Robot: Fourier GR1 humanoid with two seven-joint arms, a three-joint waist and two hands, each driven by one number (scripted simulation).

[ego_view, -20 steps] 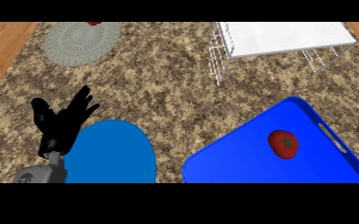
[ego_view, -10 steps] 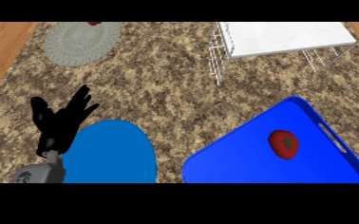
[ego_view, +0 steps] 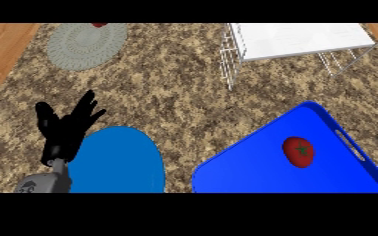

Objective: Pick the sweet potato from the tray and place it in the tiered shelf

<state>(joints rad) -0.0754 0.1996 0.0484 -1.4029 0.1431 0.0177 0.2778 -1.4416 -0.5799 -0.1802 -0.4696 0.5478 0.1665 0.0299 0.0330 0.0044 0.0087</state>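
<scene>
A blue tray (ego_view: 244, 170) lies at the lower right of the counter. On it rests a red, rounded vegetable with a green stem mark (ego_view: 298, 151); it looks like a tomato, not a sweet potato. The white tiered shelf (ego_view: 295, 40) with wire legs stands at the upper right. My left hand (ego_view: 68, 127) is at the lower left, fingers straight and spread upward, holding nothing, far from the tray. My right hand does not show.
A blue plate (ego_view: 118, 162) lies at the lower left, partly under my left forearm. A grey round mat (ego_view: 85, 45) sits at the upper left with a small red object (ego_view: 99, 24) at its far edge. Wooden floor shows past the counter's left edge.
</scene>
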